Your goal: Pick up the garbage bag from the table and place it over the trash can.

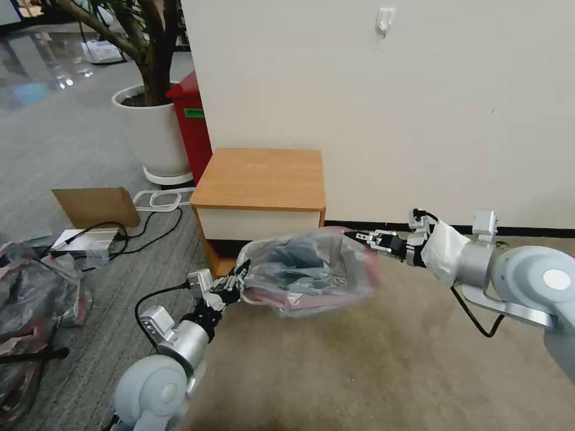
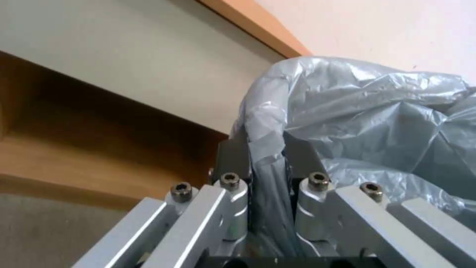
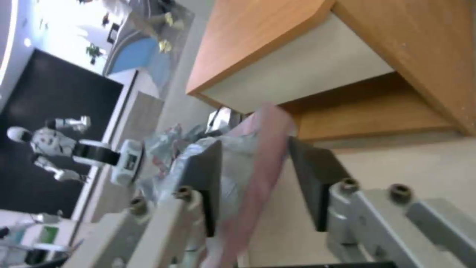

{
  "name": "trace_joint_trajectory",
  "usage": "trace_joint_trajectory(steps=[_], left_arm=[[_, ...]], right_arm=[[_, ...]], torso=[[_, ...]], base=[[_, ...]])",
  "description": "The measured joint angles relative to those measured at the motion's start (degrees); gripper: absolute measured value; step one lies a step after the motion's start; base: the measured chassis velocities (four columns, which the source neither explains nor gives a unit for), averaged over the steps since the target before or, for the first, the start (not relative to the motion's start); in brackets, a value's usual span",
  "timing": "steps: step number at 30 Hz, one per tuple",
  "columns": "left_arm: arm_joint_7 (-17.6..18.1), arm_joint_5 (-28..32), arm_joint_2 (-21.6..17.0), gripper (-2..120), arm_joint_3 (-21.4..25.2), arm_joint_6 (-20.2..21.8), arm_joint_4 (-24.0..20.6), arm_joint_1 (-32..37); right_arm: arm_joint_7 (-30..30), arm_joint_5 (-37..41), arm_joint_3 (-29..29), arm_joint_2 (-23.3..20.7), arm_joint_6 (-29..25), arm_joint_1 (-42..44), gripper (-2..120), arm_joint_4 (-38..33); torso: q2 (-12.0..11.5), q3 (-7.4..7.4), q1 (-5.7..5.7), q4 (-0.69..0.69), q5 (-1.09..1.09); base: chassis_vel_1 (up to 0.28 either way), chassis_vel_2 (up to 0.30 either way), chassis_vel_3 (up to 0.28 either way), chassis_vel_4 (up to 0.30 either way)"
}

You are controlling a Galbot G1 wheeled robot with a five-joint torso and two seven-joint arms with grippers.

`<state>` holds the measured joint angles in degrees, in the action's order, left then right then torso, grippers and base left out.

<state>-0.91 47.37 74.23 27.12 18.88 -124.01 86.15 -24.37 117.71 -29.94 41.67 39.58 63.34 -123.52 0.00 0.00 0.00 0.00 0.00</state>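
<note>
The garbage bag (image 1: pixel 308 269), grey and translucent with a pinkish-red edge, is spread open above the floor in front of the table (image 1: pixel 259 178). A pale shape, the trash can (image 1: pixel 354 263), shows through the plastic on its left side; the rest of it is covered. My left gripper (image 1: pixel 238 281) is shut on the bag's left edge, and crinkled plastic (image 2: pixel 267 175) fills the narrow gap between its fingers. My right gripper (image 1: pixel 360 237) is at the bag's far right corner. Its jaws stand apart, with the pink edge (image 3: pixel 265 163) running between them.
A tall red bin (image 1: pixel 193 123) and a big white plant pot (image 1: pixel 153 134) stand left of the table by the wall. A heap of plastic bags (image 1: pixel 33 299), a cardboard sheet (image 1: pixel 96 206) and cables (image 1: pixel 150 230) lie on the floor at left. Beige carpet lies in front.
</note>
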Motion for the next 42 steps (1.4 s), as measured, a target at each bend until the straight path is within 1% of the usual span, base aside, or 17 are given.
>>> trace_joint_trajectory(steps=[3,5,8,10,12,13,15,17,18,20,22,24,25,30,32,36,42], left_arm=[[0.01,-0.07,-0.33,9,-0.07,0.08,0.34,-0.19],[0.02,-0.09,-0.39,9,-0.07,0.09,0.41,-0.22],[0.88,-0.13,-0.52,9,-0.06,0.02,0.86,-0.49],[1.02,-0.12,-0.51,9,-0.07,0.01,0.88,-0.53],[4.7,-0.13,-0.25,9,-0.46,-0.51,1.3,-1.29],[4.7,-0.13,-0.25,9,-0.46,-0.51,1.3,-1.29],[7.66,-0.14,-0.08,9,-0.58,-0.84,1.61,-1.77],[7.98,-0.14,-0.07,9,-0.56,-0.89,1.7,-1.79],[9.02,-0.17,0.0,9,-0.46,-1.17,1.94,-1.8],[10.96,-0.17,0.09,9,-0.19,-1.98,2.04,-1.8],[11.24,-0.17,0.14,9,-0.13,-2.19,2.04,-1.79],[12.53,-0.18,0.43,9,0.02,-2.8,2.01,-1.93],[12.53,-0.18,0.43,9,0.02,-2.8,2.01,-1.93],[14.18,-0.17,0.97,9,0.21,-3.62,1.86,-2.29],[14.82,-0.24,1.07,9,0.21,-3.75,1.6,-2.33],[14.88,-0.34,1.31,9,0.08,-3.77,1.47,-2.34],[14.89,-0.46,1.65,9,-0.25,-3.77,1.36,-2.41]], right_arm=[[-0.8,2.61,-2.75,0.27,-0.14,1.88,53,0.1],[-0.89,2.92,-3.28,0.34,-0.15,2.22,55,0.1],[-1.01,3.19,-5.75,1.73,-1.31,4.26,72,-0.89],[-1.01,3.12,-5.97,2.03,-1.54,4.47,72,-1.12],[-0.98,-1.45,-6.82,7.15,-5.87,6.11,84,-3.77],[-0.98,-1.45,-6.82,7.15,-5.87,6.11,84,-3.77],[-0.99,-6.84,-5.72,12.64,-10.26,6.99,93,-5.94],[-0.99,-8.09,-5.37,13.88,-11.14,7.22,95,-6.39],[-0.99,-11.17,-4.35,16.81,-13.25,8.0,99,-7.51],[-0.45,-19.6,-0.62,22.47,-17.73,10.82,100,-9.54],[-0.05,-21.81,0.32,23.51,-18.91,11.42,100,-9.71],[1.45,-30.75,3.96,27.69,-22.57,13.35,100,-9.72],[1.45,-30.75,3.96,27.69,-22.57,13.35,100,-9.72],[2.82,-39.49,7.52,34.02,-25.33,15.11,100,-8.6],[5.13,-46.98,10.78,38.99,-26.21,16.83,99,-7.33],[6.51,-51.06,13.06,42.79,-26.5,17.35,98,-6.05],[8.28,-56.22,15.72,47.03,-28.15,17.43,82,-4.12]], torso=[[0.0,0.0,0.0,0.0,0.0],[0.0,0.0,0.0,-0.01,0.0],[0.0,0.0,0.0,-0.01,0.0],[0.0,0.0,0.0,-0.01,0.0],[0.0,0.0,0.0,-0.01,0.0],[0.0,0.0,0.0,-0.01,0.0],[0.0,0.0,0.0,-0.01,-0.01],[0.0,0.0,0.0,-0.01,0.0],[0.0,0.0,0.0,0.0,0.0],[0.0,0.0,0.0,0.0,-0.01],[0.0,0.0,0.0,0.0,-0.01],[0.0,0.0,0.0,-0.01,-0.02],[0.0,0.0,0.0,-0.01,-0.02],[0.0,0.0,0.0,0.0,-0.01],[0.0,0.0,0.0,0.0,-0.01],[0.0,0.0,0.0,0.0,-0.01],[0.0,0.0,0.0,0.0,-0.01]], base=[[0.0,0.0,0.0,0.0],[0.0,0.0,0.0,0.0],[0.0,0.0,0.0,0.0],[0.0,0.0,0.0,0.0],[0.0,0.0,0.0,0.0],[0.0,0.0,0.0,0.0],[0.0,0.0,0.0,0.0],[0.0,0.0,0.0,0.0],[0.0,0.0,0.0,0.0],[0.0,0.0,0.0,0.0],[0.0,0.0,0.0,0.0],[0.0,0.0,0.0,0.0],[0.0,0.0,0.0,0.0],[0.0,0.0,0.0,0.0],[0.0,0.0,0.0,0.0],[0.0,0.0,0.0,0.0],[0.0,0.0,0.0,0.0]])
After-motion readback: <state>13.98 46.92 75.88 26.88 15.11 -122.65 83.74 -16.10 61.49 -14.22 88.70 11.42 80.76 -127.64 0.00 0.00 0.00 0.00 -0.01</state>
